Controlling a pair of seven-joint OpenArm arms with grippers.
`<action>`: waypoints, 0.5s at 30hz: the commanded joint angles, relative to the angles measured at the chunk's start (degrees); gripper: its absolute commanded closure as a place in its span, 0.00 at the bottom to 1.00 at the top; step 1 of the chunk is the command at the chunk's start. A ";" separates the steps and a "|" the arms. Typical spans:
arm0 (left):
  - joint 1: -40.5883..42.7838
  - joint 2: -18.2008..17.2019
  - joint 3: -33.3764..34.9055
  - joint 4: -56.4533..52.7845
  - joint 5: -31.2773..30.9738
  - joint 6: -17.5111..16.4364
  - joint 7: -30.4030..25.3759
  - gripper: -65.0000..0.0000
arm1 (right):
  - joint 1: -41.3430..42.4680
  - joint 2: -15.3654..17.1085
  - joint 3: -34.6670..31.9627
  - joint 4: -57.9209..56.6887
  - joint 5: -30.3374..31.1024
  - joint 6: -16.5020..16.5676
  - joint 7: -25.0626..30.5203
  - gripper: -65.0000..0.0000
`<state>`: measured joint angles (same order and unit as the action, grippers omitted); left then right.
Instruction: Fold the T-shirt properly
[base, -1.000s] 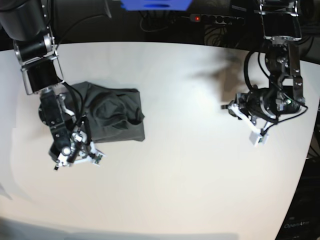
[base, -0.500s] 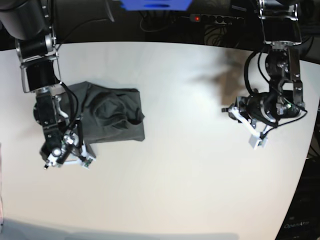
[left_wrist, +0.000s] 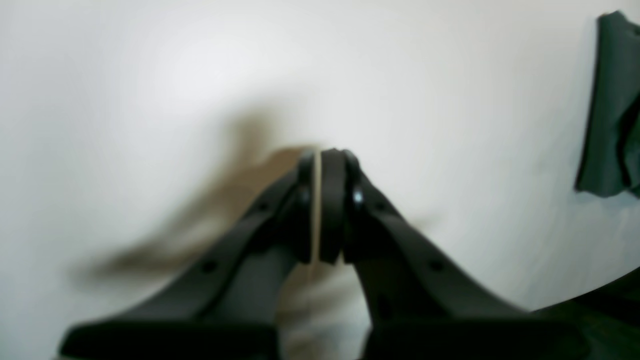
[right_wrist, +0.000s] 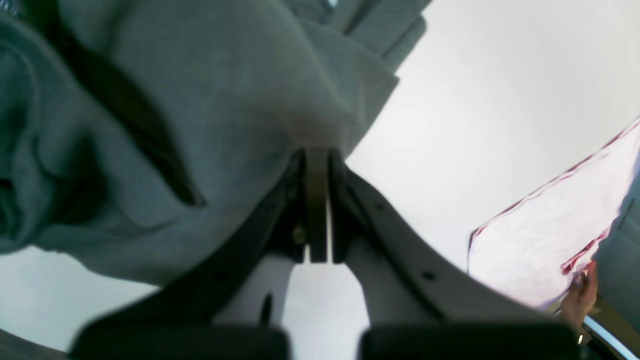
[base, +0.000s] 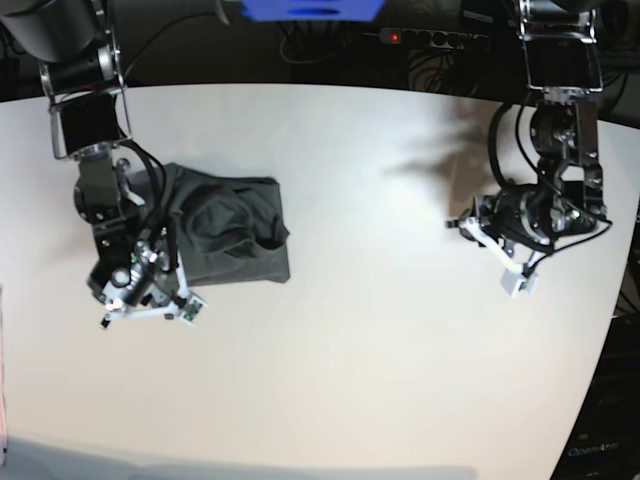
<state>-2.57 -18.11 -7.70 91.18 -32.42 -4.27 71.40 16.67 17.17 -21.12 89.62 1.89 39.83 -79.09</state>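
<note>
The dark grey T-shirt (base: 228, 232) lies as a folded, wrinkled bundle on the left part of the white table (base: 380, 350). My right gripper (base: 150, 262) is at the bundle's near left corner. In the right wrist view this gripper (right_wrist: 317, 150) is shut, its tips at the edge of the T-shirt (right_wrist: 200, 100); no cloth shows between the jaws. My left gripper (base: 455, 222) hovers far to the right, well away from the cloth. Its wrist view shows the left gripper (left_wrist: 325, 152) shut on nothing over bare table, with the T-shirt (left_wrist: 612, 110) at the frame's right edge.
A power strip (base: 430, 38) with a red light and a blue object (base: 310, 9) sit beyond the table's far edge. A white sheet with a red border (right_wrist: 550, 235) lies at the right of the right wrist view. The table's rim curves in at the right.
The right arm swung left along the T-shirt's near corner, then came back a little to the right. The left arm shifted only slightly. The T-shirt kept its shape.
</note>
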 joint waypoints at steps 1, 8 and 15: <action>-0.90 -0.75 -0.25 0.74 -0.41 -0.08 -0.32 0.96 | 1.40 0.63 1.12 0.88 -0.62 0.17 -0.91 1.00; -1.61 -0.48 -0.25 1.09 -0.50 -0.08 -0.32 0.96 | -2.73 0.63 3.85 5.10 -0.62 0.17 -0.91 1.00; -4.77 -0.13 6.08 4.52 -3.49 0.19 0.30 0.96 | -5.37 0.99 3.76 11.43 -0.62 0.17 -0.91 1.00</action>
<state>-6.63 -17.63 -1.10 94.87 -36.38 -4.27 71.96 10.24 17.47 -17.85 100.20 1.89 39.83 -79.18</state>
